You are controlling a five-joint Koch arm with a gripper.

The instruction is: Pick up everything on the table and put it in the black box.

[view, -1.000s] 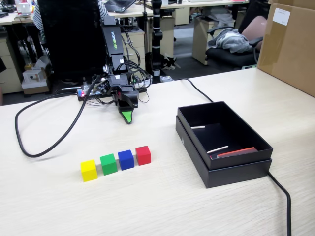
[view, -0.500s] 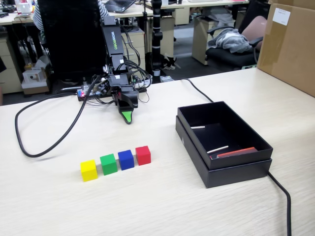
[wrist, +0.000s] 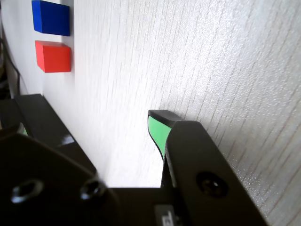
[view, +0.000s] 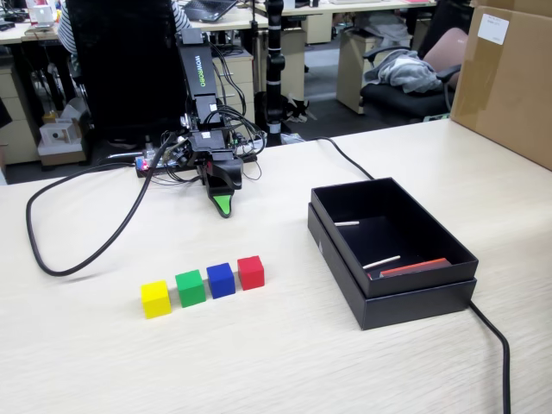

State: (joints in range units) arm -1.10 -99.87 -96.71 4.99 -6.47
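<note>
Four small cubes stand in a row on the pale wood-grain table [view: 285, 362]: yellow [view: 155, 298], green [view: 190, 287], blue [view: 220, 280] and red [view: 250, 272]. The wrist view shows the blue cube [wrist: 51, 18] and red cube [wrist: 53, 56] at its top left. The black box [view: 414, 302] sits to the right of the row. My gripper [view: 222, 205] points down at the table behind the cubes, apart from them. In the wrist view the gripper [wrist: 94, 110] is open and empty, with bare table between its jaws and a green pad [wrist: 157, 132] on the right one.
The box holds two thin white sticks [view: 381, 261] and a flat red strip [view: 414, 268]. A black cable [view: 52, 250] loops on the table at the left, and another [view: 496, 345] runs off past the box. A brown carton [view: 509, 78] stands at the far right.
</note>
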